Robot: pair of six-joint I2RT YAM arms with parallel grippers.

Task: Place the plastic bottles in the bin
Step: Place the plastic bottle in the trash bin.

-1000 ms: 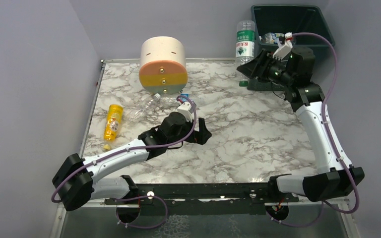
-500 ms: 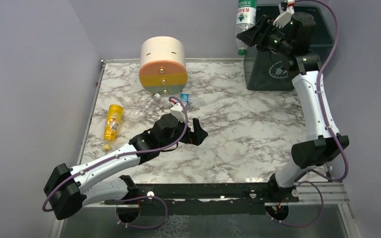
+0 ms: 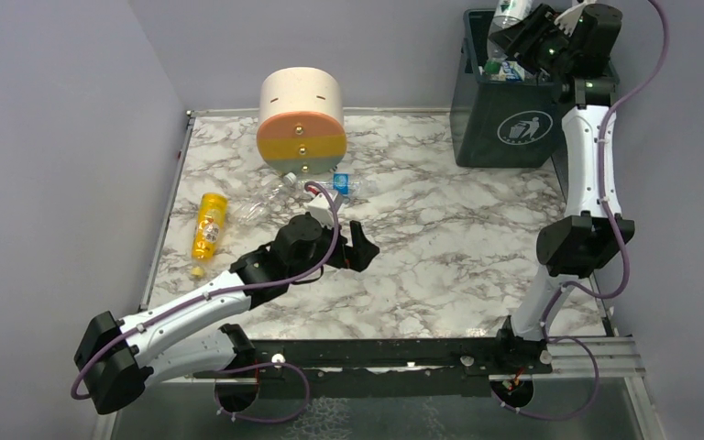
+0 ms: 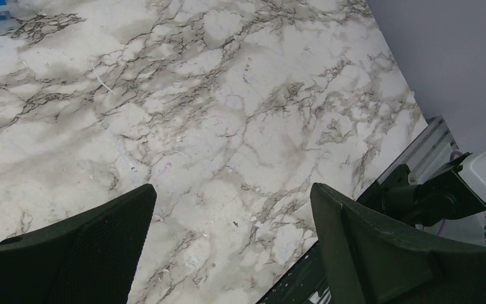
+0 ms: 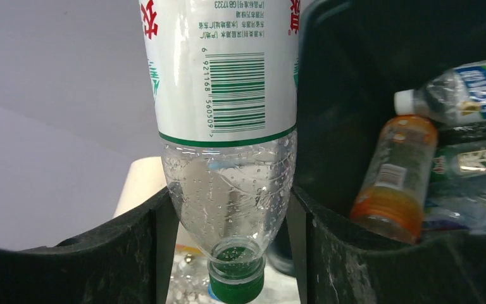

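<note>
Right arm raised at the far right corner. My right gripper (image 5: 228, 250) is clamped on a clear plastic bottle with a white-and-green label (image 5: 224, 95), one finger on each side, green cap pointing down. It hangs high beside the left rim of the tall dark teal square bin (image 3: 477, 119). An orange bottle (image 5: 392, 171) and a clear blue-labelled bottle (image 5: 462, 92) lie inside the bin.

My left gripper (image 4: 231, 196) hovers low over the marble table (image 3: 440, 238), jaws spread wide and empty. A yellow-orange bottle (image 3: 208, 225) lies near the table's left edge. A clear bottle (image 3: 270, 195) lies just in front of the cream cylindrical drawer unit (image 3: 301, 119).
</note>
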